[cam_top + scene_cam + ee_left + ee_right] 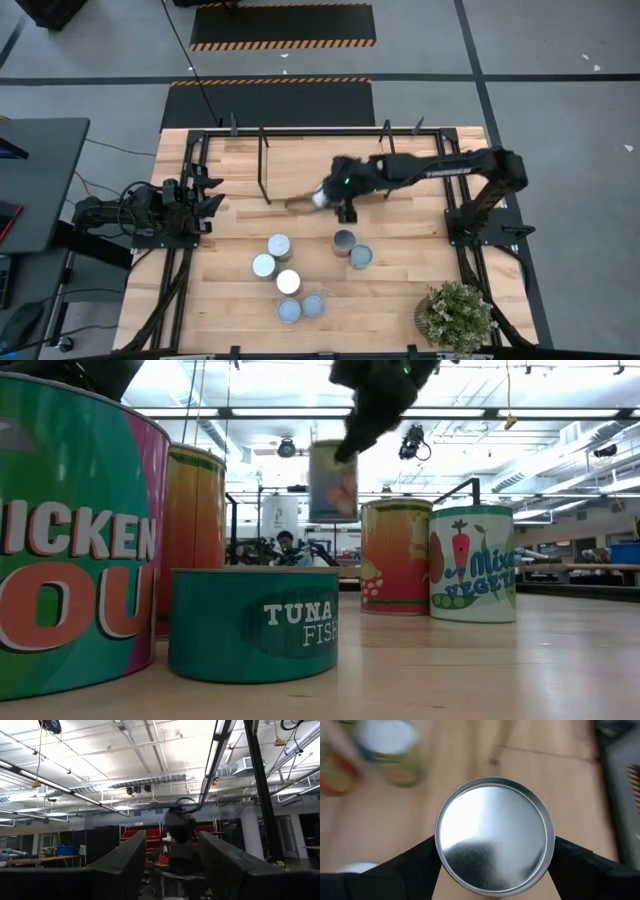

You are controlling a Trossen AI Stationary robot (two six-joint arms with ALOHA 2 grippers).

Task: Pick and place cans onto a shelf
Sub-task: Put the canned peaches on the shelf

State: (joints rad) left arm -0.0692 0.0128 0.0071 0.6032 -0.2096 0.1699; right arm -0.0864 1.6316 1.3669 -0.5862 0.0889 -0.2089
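right gripper [492, 870] holds can [494, 844] aloft

the high view looked straight down on the whole table [400, 290] from well above. the low view sat at tabletop height, close behind the cans [250, 623], facing level into the room. the left wrist view aimed upward at the ceiling; the right wrist view looked down, very near a held can [494, 836]. high and low views shared the can cluster.
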